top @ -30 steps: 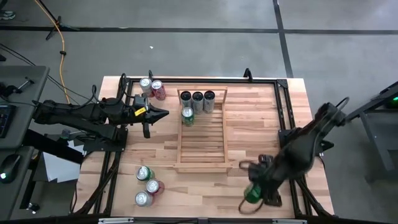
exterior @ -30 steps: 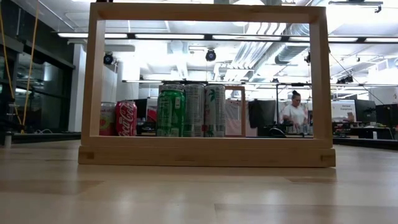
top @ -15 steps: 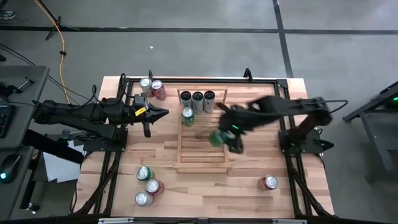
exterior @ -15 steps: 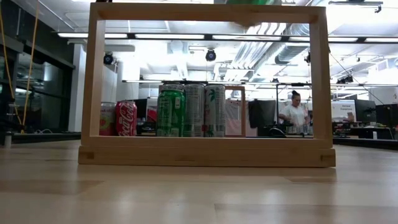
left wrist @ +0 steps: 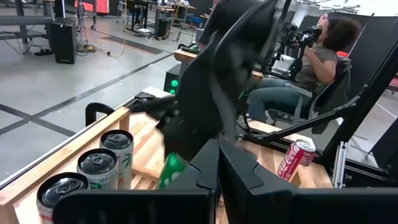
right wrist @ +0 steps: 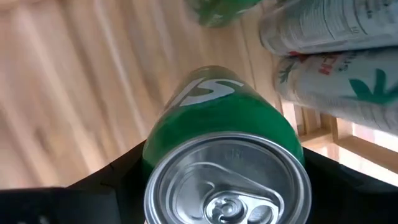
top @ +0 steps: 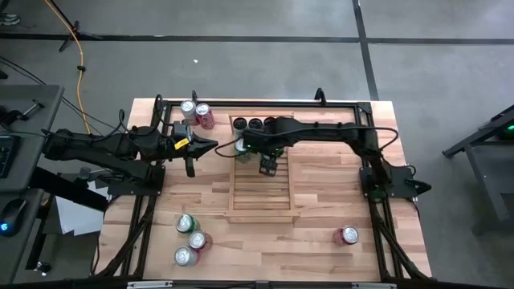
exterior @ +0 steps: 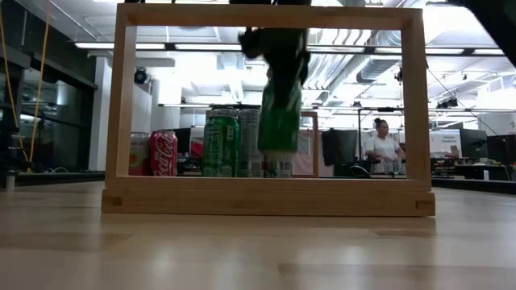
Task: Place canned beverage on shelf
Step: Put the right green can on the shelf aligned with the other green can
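White Coca-Cola script runs down a red aluminium can (exterior: pixel 164 153) standing left of the wooden rack; the same script shows on another red can (left wrist: pixel 296 159) standing on the table.

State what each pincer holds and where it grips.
Right pincer holds a green can by its sides near the top, over the shelf. Left pincer is shut, holding nothing.

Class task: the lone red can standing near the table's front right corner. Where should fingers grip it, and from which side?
Probably the red can's round side wall, fingers coming down from above: it stands upright with clear table around it.
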You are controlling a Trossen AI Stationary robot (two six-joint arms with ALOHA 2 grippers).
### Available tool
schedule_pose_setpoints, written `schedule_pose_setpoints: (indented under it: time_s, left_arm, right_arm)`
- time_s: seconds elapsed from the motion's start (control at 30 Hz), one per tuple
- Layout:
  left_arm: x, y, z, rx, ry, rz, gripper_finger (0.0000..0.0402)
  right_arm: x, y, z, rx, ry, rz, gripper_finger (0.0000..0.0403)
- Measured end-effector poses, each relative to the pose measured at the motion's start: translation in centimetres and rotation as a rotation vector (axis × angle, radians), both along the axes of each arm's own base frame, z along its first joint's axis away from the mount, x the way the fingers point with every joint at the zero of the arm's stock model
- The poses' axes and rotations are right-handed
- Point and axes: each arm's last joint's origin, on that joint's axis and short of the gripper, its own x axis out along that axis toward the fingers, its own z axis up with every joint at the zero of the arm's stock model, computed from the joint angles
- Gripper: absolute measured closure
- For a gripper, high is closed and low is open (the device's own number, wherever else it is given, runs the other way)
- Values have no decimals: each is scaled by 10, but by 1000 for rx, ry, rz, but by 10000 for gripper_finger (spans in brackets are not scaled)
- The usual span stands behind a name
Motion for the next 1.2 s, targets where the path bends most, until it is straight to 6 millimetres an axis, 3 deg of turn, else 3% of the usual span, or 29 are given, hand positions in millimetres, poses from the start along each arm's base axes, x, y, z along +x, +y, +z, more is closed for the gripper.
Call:
schedule_pose_setpoints:
  time_s: [0.23, 0.63, 1.0, 1.2]
  left_arm:
    - [0, 0, 0, 0, 0, -1, 401]
    - [0, 0, 0, -20, -5, 1, 401]
    - [0, 0, 0, -27, -7, 2, 401]
    - [0, 0, 0, -27, -7, 2, 401]
  right_arm:
    - [14, -16, -20, -44, -28, -123, 118]
    - [15, -37, -22, 21, -106, -385, 118]
    - [14, -44, -22, 110, -136, -584, 118]
    - [19, -44, -35, 143, -120, -661, 118]
